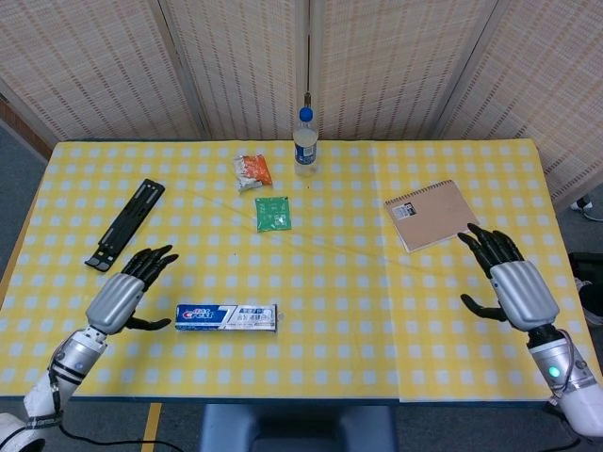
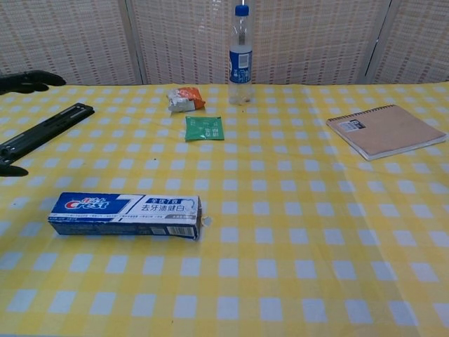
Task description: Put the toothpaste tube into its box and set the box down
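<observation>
The blue and white toothpaste box (image 1: 226, 316) (image 2: 125, 214) lies flat on the yellow checked table (image 1: 339, 358), long side left to right. A small white spot shows on the cloth by the box's right end. My left hand (image 1: 125, 292) hovers open just left of the box, fingers spread and apart from it; only its dark fingertips (image 2: 28, 79) show at the chest view's left edge. My right hand (image 1: 506, 278) hangs open at the table's right side, holding nothing.
A clear water bottle (image 1: 304, 143) stands at the back centre, with an orange snack packet (image 1: 252, 170) and a green sachet (image 1: 273, 213) in front of it. A black flat stand (image 1: 125, 223) lies at the left. A brown spiral notebook (image 1: 431, 214) lies at the right.
</observation>
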You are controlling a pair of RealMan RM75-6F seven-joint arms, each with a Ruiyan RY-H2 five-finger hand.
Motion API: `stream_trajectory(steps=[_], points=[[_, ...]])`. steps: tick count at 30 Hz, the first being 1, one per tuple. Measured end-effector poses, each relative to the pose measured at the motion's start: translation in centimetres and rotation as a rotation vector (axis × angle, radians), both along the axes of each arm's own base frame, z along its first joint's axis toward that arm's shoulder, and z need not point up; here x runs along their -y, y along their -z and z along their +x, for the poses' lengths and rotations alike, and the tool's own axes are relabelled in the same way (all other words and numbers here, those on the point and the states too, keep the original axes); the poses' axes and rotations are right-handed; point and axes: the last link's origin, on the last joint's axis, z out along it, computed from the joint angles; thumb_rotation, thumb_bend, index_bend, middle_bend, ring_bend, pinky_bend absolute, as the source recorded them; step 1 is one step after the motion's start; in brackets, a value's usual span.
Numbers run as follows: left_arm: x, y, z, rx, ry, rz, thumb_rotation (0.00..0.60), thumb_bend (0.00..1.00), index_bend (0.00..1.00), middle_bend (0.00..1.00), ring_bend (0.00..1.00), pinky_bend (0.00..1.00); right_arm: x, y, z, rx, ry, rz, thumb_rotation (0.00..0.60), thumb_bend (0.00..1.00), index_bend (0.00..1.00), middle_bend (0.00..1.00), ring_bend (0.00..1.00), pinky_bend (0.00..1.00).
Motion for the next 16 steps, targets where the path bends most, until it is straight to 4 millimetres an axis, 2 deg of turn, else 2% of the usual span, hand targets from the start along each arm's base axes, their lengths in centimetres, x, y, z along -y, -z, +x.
stream_trajectory(steps=[4, 7, 11, 16], points=[[3.0, -2.9, -2.0, -0.155, -0.048, 0.174, 0.6, 0.12, 0.0, 0.0, 0.0, 0.0, -2.0, 0.8, -1.1, -0.053, 0.013, -0.033, 0.6, 0.32, 0.0, 0.0, 0.0, 0.0], [5.8, -3.9, -3.9, -0.289, -0.092, 0.292, 0.6, 0.12, 0.01, 0.0, 0.0, 0.0, -3.8, 1.9, -2.2, -0.059, 0.03, -0.065, 0.6, 0.33, 0.0, 0.0, 0.0, 0.0], [9.6, -4.2, -5.8, -0.376, -0.168, 0.394, 0.6, 0.12, 0.01, 0.0, 0.0, 0.0, -5.9, 3.6, -4.1, -0.077, 0.074, -0.056, 0.6, 0.32, 0.0, 0.0, 0.0, 0.0], [11.0, -3.7, -5.7, -0.352, -0.155, 0.374, 0.6, 0.12, 0.02, 0.0, 0.0, 0.0, -6.4, 3.8, -4.2, -0.1, 0.072, -0.041, 0.6, 0.33, 0.0, 0.0, 0.0, 0.0]])
